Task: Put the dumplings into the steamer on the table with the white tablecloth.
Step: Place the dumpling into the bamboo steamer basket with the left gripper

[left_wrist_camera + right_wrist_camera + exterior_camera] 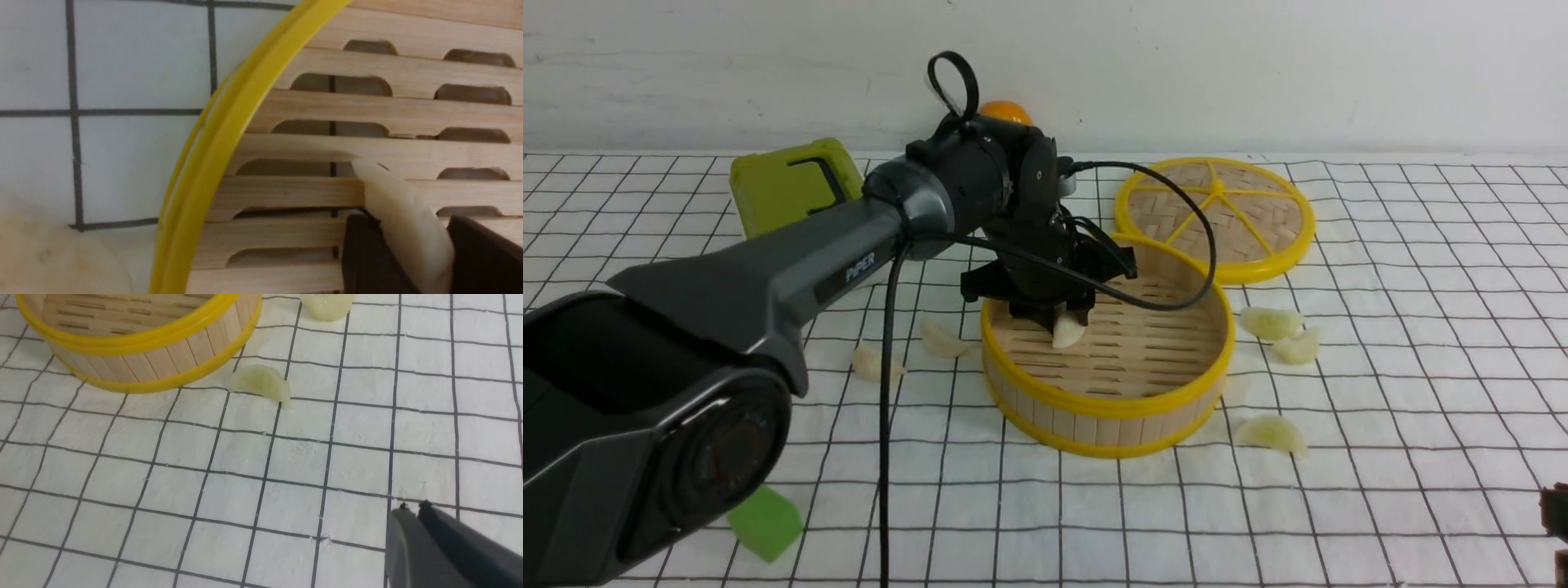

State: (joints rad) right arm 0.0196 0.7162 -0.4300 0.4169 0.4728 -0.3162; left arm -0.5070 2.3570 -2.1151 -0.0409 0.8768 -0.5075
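Note:
The steamer stands mid-table on the white tablecloth. My left gripper reaches down inside it near its left wall, shut on a cream-white dumpling whose tip hangs just above the slatted floor; the left wrist view shows the dumpling pinched between my black fingers. Two cream dumplings lie left of the steamer. Three yellow-green ones lie to its right. My right gripper is shut and empty, raised at the near right; one yellow-green dumpling lies ahead of it.
The flat woven steamer lid lies behind the steamer on the right. A lime-green box and an orange ball sit at the back left. A green foam cube lies near the front left. A cable hangs from my left arm.

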